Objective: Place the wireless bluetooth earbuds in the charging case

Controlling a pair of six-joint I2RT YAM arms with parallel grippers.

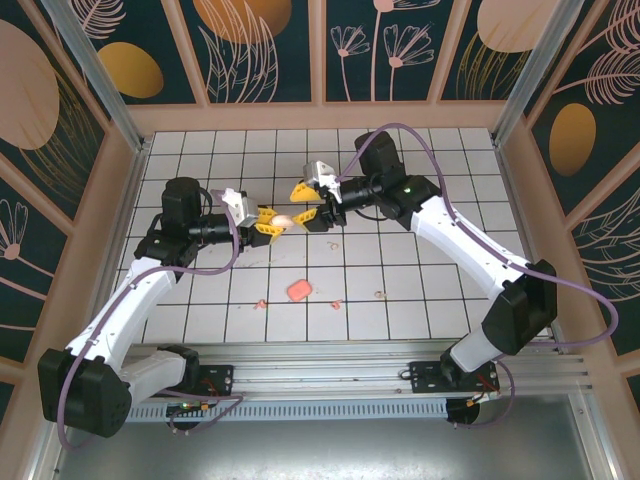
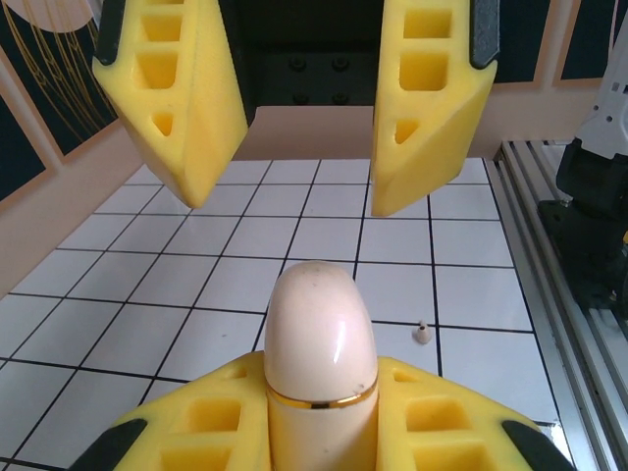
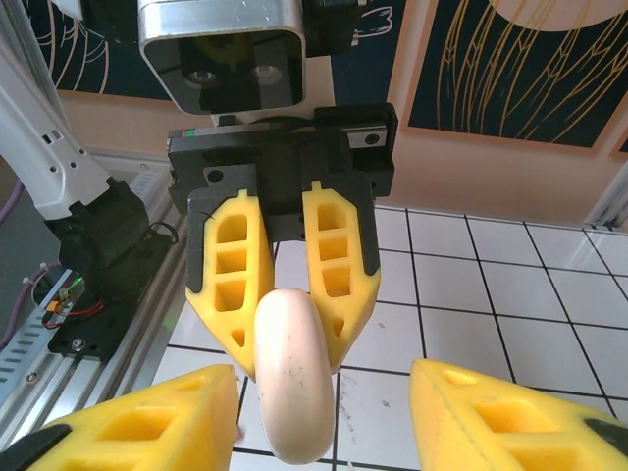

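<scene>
My left gripper (image 1: 272,222) (image 2: 319,392) is shut on a cream, rounded charging case (image 2: 319,334) (image 1: 284,221) (image 3: 291,388). It holds the case above the tiles, and a thin gold seam rings the case just above the fingers. Facing it, my right gripper (image 1: 302,201) (image 3: 324,378) is open; its yellow fingers (image 2: 427,108) stand either side of the case's free end without touching it. Tiny pale earbuds lie on the floor: one (image 1: 262,302), another (image 1: 335,303) and a third (image 1: 380,294). A small earbud (image 2: 422,334) also sits on a tile beyond the case.
A small pink rounded case (image 1: 298,290) lies on the white tiled floor (image 1: 430,180) near the front middle. Wooden walls close in the left, back and right sides. An aluminium rail (image 1: 330,355) with both arm bases runs along the near edge.
</scene>
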